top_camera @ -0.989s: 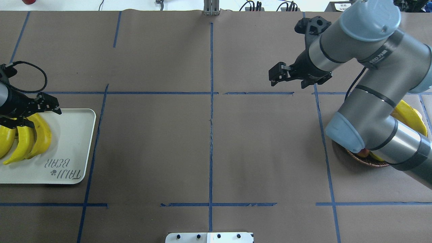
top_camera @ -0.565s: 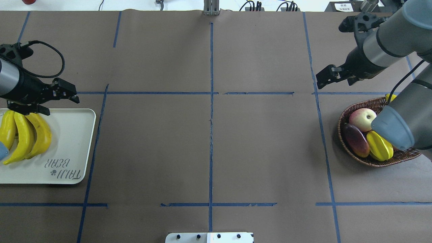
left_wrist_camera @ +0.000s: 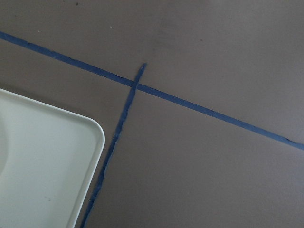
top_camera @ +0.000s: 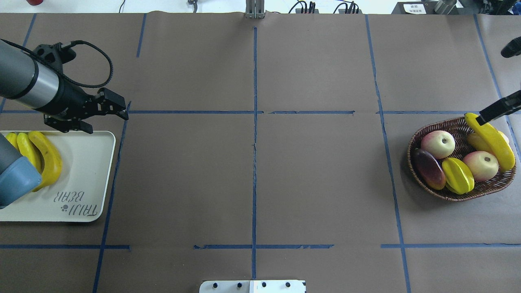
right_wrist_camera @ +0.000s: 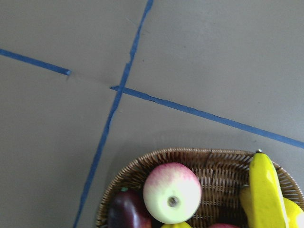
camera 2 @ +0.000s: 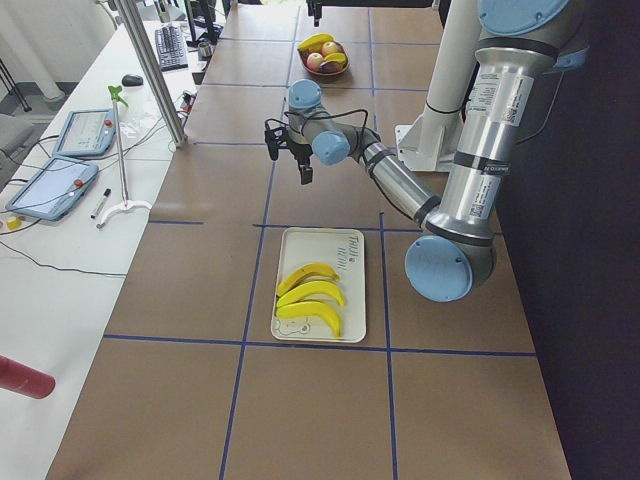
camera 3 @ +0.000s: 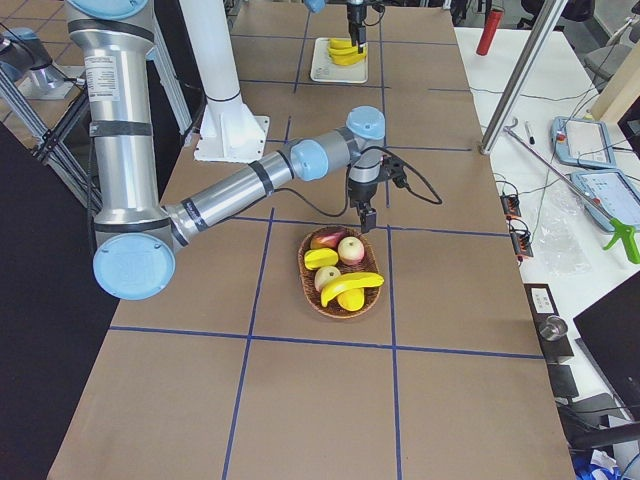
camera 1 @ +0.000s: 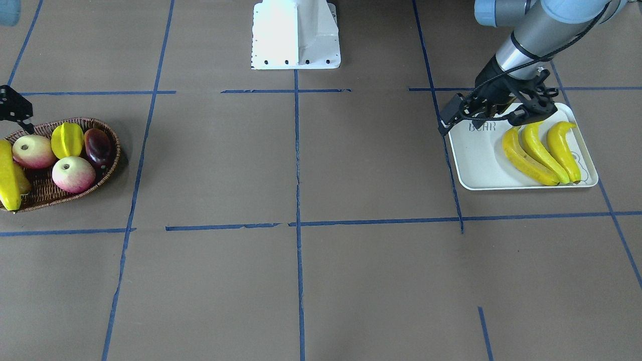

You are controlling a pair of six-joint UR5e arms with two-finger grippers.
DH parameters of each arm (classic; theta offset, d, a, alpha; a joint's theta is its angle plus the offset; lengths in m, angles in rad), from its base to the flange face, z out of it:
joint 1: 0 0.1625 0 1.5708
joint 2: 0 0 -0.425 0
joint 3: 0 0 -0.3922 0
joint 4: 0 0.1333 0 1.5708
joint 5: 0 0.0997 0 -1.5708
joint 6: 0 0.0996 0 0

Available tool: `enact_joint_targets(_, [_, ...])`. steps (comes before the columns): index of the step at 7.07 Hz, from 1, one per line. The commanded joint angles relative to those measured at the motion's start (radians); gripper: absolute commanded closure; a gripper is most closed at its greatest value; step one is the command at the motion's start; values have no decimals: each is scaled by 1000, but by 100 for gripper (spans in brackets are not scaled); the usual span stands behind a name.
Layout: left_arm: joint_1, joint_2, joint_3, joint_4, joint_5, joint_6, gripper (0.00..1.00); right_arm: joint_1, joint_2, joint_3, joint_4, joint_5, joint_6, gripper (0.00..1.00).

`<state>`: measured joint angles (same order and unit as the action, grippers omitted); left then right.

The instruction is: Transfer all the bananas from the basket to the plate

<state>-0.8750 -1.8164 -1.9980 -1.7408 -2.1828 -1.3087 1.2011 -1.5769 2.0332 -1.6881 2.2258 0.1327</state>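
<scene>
Three bananas (top_camera: 47, 156) lie side by side on the plate (top_camera: 81, 162), and the front view shows all three (camera 1: 544, 150). One banana (top_camera: 492, 140) rests along the far side of the basket (top_camera: 468, 197) and also shows in the right wrist view (right_wrist_camera: 263, 190). My left gripper (top_camera: 118, 110) is open and empty, hovering just past the plate's far inner corner. My right gripper (top_camera: 486, 116) looks open and empty above the basket banana's far tip. Neither wrist view shows any fingers.
The basket also holds two apples (top_camera: 437, 144), a starfruit (top_camera: 458, 175), a dark purple fruit (top_camera: 429, 169) and a stubby yellow fruit (top_camera: 476, 142). My left arm's elbow (top_camera: 16, 183) overhangs the plate's near end. The robot base (camera 1: 296, 35) stands mid-table.
The left gripper moved from above the plate's bananas to beyond the plate's corner. The right arm swung back from mid-table to the basket, which is now uncovered.
</scene>
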Motion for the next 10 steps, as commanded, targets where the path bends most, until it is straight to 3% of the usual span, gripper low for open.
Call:
enact_joint_targets(1, [22, -20, 11, 0, 1, 3, 0, 28, -69, -45, 61, -38, -74, 0])
enact_joint_targets(2, [24, -20, 11, 0, 1, 5, 0, 23, -68, -133, 176, -114, -70, 0])
enact_joint_targets(3, [24, -20, 11, 0, 1, 5, 0, -4, -63, -184, 245, -121, -71, 0])
enact_joint_targets(7, [24, -20, 11, 0, 1, 3, 0, -110, -60, -201, 248, -267, -65, 0])
enact_joint_targets(10, [24, -20, 11, 0, 3, 3, 0, -158, -43, -226, 248, -293, -62, 1])
